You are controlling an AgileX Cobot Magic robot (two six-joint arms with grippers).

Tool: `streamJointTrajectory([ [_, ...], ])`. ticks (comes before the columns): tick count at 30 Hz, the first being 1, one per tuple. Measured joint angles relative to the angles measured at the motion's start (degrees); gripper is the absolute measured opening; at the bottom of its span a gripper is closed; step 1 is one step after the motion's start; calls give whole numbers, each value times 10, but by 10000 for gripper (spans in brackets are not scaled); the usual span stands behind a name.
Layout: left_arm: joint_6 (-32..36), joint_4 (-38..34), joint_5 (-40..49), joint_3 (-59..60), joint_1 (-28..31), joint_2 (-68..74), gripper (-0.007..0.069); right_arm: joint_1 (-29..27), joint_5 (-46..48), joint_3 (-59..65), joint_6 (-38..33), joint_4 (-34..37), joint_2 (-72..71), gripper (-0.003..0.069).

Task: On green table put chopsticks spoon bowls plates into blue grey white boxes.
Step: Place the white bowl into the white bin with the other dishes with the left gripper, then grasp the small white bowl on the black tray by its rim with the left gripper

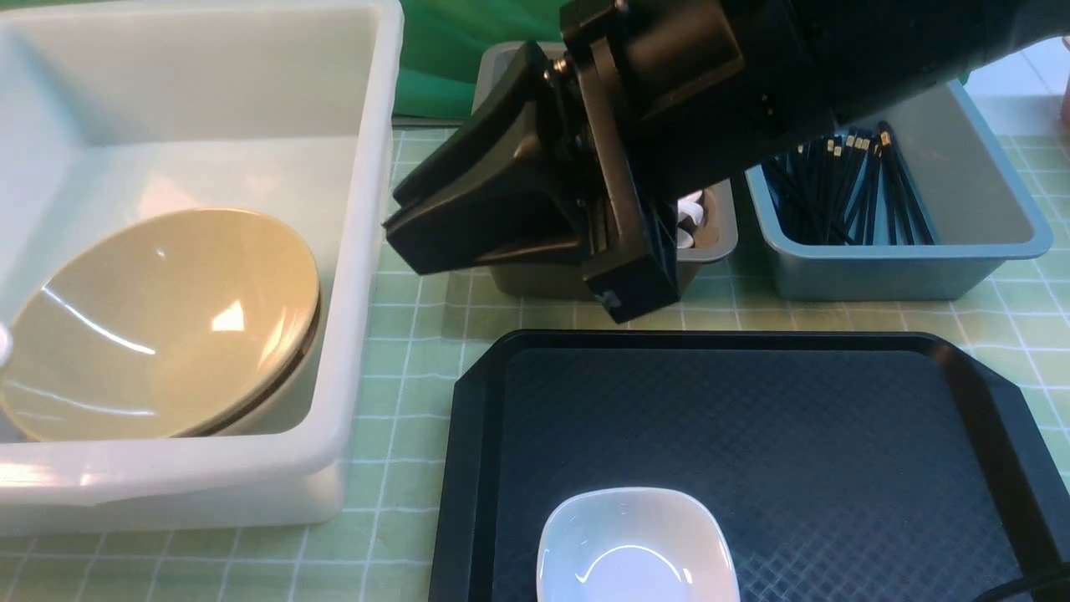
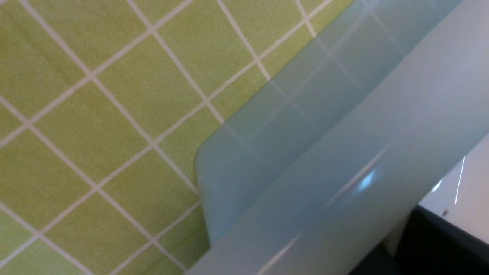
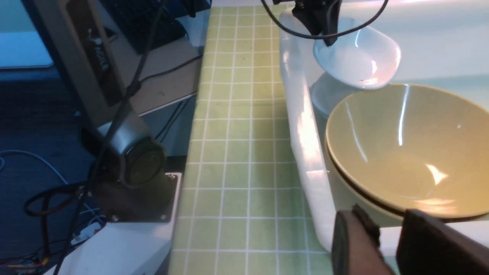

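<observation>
Two stacked tan bowls lean inside the white box on the green table. In the right wrist view my left gripper hangs over that box, shut on the rim of a tilted white plate. The left wrist view shows one of its fingers, the plate and the box wall. My right gripper points towards the box, part open and holding nothing. A second plate lies on the black tray. The chopsticks fill part of the blue box. A spoon shows in the grey box.
My right arm hides most of the grey box in the front view. The left arm's base and its cables stand beyond the table's edge. A dark green backdrop hangs behind the boxes.
</observation>
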Motion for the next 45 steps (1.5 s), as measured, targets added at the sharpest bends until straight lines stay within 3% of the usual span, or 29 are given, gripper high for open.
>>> streamJointTrajectory([
  [3, -5, 0, 1, 0, 0, -8, 174, 0, 6, 0, 1, 0, 0, 183],
  [7, -9, 1, 4, 0, 0, -36, 317, 0, 7, 0, 2, 0, 0, 188],
  [11, -16, 2, 8, 0, 0, -56, 398, 0, 8, 0, 2, 0, 0, 193],
  [15, -25, 7, 25, -1, 0, -63, 454, 0, 8, 0, 2, 0, 0, 197],
  [20, -25, 10, 38, -14, -26, -80, 470, 0, 10, -1, 2, -5, -1, 202],
  [23, -15, 7, 49, -32, -83, -107, 470, 0, 10, -1, 8, -33, -11, 204],
  [28, 6, -11, 52, -41, -233, -158, 470, -16, 30, -1, 64, -106, -48, 209],
  [34, 52, -29, 54, -25, -518, -159, 470, -72, 72, 20, 157, -179, -111, 227],
  [36, 50, -30, 54, -20, -565, -153, 470, -78, 72, 30, 163, -183, -123, 232],
  [37, 45, -31, 53, -15, -634, -134, 470, -89, 71, 57, 168, -187, -157, 237],
  [39, 41, -31, 46, -14, -707, -101, 470, -94, 71, 87, 169, -189, -188, 242],
  [42, 75, -24, 37, -18, -785, -41, 470, -94, 72, 114, 171, -189, -224, 244],
  [45, 118, -18, 36, -31, -819, 7, 470, -94, 74, 124, 177, -189, -247, 244],
])
